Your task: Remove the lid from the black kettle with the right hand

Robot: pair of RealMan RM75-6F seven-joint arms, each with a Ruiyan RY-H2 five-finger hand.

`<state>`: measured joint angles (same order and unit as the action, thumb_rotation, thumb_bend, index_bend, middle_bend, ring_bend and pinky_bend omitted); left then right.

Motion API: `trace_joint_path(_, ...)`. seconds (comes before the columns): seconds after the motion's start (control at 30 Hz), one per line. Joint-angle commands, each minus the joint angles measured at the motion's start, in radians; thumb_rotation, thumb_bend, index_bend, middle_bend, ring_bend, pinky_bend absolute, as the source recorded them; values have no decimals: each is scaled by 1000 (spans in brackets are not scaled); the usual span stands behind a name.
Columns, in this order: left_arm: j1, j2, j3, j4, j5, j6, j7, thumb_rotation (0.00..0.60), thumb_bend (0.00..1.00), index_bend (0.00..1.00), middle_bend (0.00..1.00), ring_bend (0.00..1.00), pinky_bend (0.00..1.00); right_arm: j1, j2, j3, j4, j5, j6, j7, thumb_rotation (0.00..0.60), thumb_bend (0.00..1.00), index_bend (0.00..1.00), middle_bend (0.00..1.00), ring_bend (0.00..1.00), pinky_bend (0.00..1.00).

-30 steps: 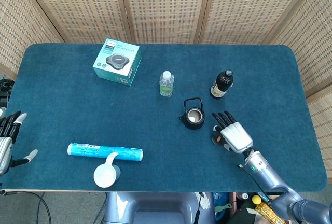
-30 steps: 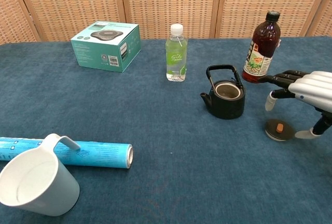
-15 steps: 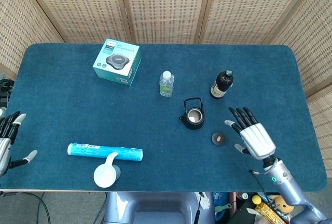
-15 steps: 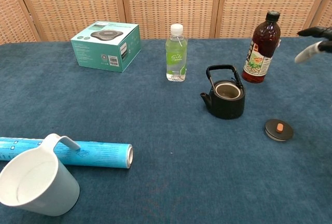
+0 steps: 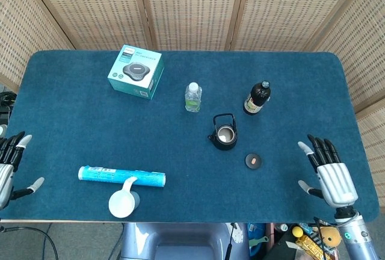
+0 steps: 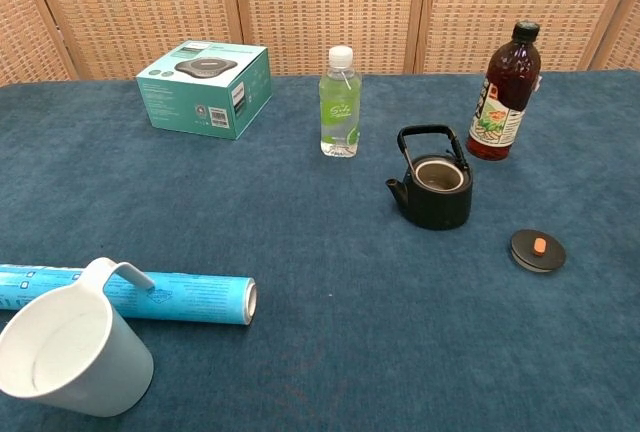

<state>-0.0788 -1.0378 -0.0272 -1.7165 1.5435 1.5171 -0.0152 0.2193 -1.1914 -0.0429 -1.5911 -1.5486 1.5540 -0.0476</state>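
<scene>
From the head view, the small black cast-iron kettle (image 5: 224,132) stands right of the table's middle, its hoop handle upright and its mouth uncovered, showing a pale inside. The round black lid with an orange knob (image 5: 253,161) lies flat on the blue felt table (image 5: 84,124), just beside the kettle on its near-right side and apart from it. The right hand (image 5: 328,174) hovers near the table's right front corner, fingers spread and holding nothing; the lid lies to that hand's left and slightly further from the robot, well apart. The left hand (image 5: 8,167) sits at the far left edge, also spread and empty, much further from kettle and lid than the right one. So the right hand is clearly the nearer, and judging by how things lie, the removal looks already done.

From the chest view, neither hand shows. The kettle (image 6: 433,190) has its spout pointing left and its handle arched over an open top; the surface looks matt and dark. The lid (image 6: 538,250) rests knob-up on the felt to the kettle's right and nearer the camera, with a clear gap between them. It seems to lie level, though its low profile makes any slight tilt hard to judge.
</scene>
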Motion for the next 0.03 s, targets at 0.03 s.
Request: trace_joint_path(0.03, 1, -1, 1, -1, 4, 4, 1, 600, 225, 0, 0, 0, 0, -11, 4, 8, 1, 1, 5, -1, 600, 0, 0, 0, 0, 0)
